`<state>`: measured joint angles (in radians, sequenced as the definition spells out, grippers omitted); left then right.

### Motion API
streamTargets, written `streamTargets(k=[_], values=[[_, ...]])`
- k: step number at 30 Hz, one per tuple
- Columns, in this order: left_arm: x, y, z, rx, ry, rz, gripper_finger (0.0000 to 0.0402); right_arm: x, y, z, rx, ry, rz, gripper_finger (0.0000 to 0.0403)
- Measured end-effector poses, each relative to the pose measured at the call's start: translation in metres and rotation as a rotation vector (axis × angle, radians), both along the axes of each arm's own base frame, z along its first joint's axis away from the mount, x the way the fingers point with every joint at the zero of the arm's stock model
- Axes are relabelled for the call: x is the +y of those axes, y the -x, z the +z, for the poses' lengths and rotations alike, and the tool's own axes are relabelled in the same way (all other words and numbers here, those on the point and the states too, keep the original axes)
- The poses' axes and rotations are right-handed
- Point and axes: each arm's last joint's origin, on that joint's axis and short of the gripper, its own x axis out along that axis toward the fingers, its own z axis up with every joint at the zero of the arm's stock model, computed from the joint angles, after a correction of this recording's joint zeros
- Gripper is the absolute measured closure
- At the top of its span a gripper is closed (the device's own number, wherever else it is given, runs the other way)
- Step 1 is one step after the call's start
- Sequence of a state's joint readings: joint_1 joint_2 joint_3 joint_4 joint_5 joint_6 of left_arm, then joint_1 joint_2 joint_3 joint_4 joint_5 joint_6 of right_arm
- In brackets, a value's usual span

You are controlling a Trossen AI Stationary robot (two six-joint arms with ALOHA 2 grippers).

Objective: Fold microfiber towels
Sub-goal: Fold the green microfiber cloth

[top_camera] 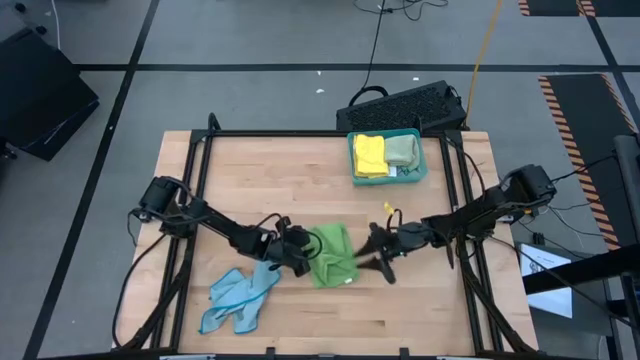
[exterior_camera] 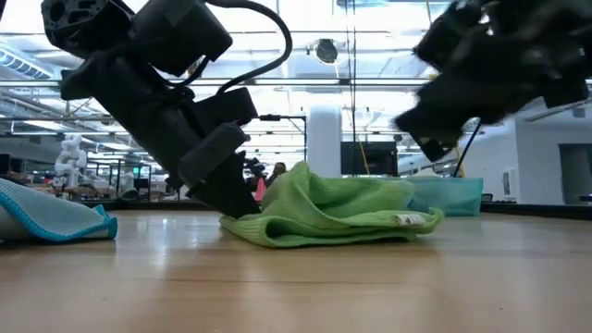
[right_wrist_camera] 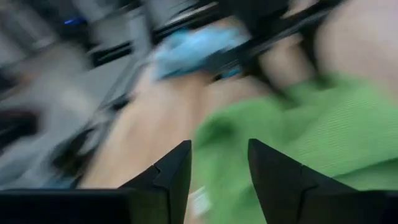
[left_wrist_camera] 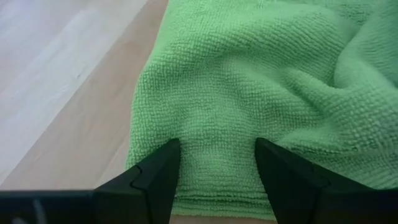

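A bright green towel (top_camera: 332, 257) lies bunched and partly folded on the table's near middle; it also shows in the low view (exterior_camera: 333, 217). My left gripper (top_camera: 297, 252) is open and low at the towel's left edge, its two fingers (left_wrist_camera: 158, 180) standing apart over the folded edge. My right gripper (top_camera: 378, 262) is open and empty at the towel's right side, raised off the table in the low view (exterior_camera: 435, 111); its own view (right_wrist_camera: 217, 177) is blurred. A light blue towel (top_camera: 240, 295) lies crumpled at the near left. My left gripper comes slanting down from the table's left onto the green towel's folded left edge (left_wrist_camera: 214, 186). Its open fingers stand on either side of a strip of that edge, where several layers show. The towel lies on the table. Whether the tips touch the cloth, I cannot tell.
A teal tray (top_camera: 420, 170) at the far edge, just right of centre, holds a folded yellow towel (top_camera: 369, 154) and a pale green one (top_camera: 402, 150). A black case with a handle lies beyond the table's far edge. Bare wood shows at the far left and near right.
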<state>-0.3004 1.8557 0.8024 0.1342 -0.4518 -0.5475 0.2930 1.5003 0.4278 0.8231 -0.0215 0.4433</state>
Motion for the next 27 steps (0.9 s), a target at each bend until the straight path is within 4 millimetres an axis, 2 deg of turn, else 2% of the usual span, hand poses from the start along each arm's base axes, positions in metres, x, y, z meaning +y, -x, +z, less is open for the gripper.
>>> streamTargets(k=[2,4,8,12,18,22,27], values=[[-0.001,-0.002,0.001,-0.018,-0.005,-0.022,0.0188,-0.006,-0.005,0.002,-0.007,0.02,-0.106,0.0246],[0.0,-0.003,0.002,-0.024,-0.009,-0.033,0.0188,-0.011,-0.013,0.006,-0.022,0.039,-0.132,0.0238],[0.005,-0.004,0.002,-0.016,-0.004,-0.029,0.0188,-0.013,-0.028,0.006,-0.006,0.091,-0.074,0.0226],[0.012,-0.005,0.001,0.009,0.002,-0.017,0.0188,-0.005,-0.037,-0.005,0.071,0.118,0.013,0.0223],[0.02,-0.006,0.001,0.023,0.001,-0.016,0.0188,0.011,-0.033,-0.022,0.132,0.17,0.019,0.0223],[0.024,-0.007,0.001,0.028,-0.003,-0.023,0.0188,0.016,-0.029,-0.03,0.183,0.24,-0.061,0.0223],[0.026,-0.007,0.001,0.032,-0.006,-0.024,0.0188,0.023,-0.025,-0.02,0.136,0.28,-0.116,0.0223]])
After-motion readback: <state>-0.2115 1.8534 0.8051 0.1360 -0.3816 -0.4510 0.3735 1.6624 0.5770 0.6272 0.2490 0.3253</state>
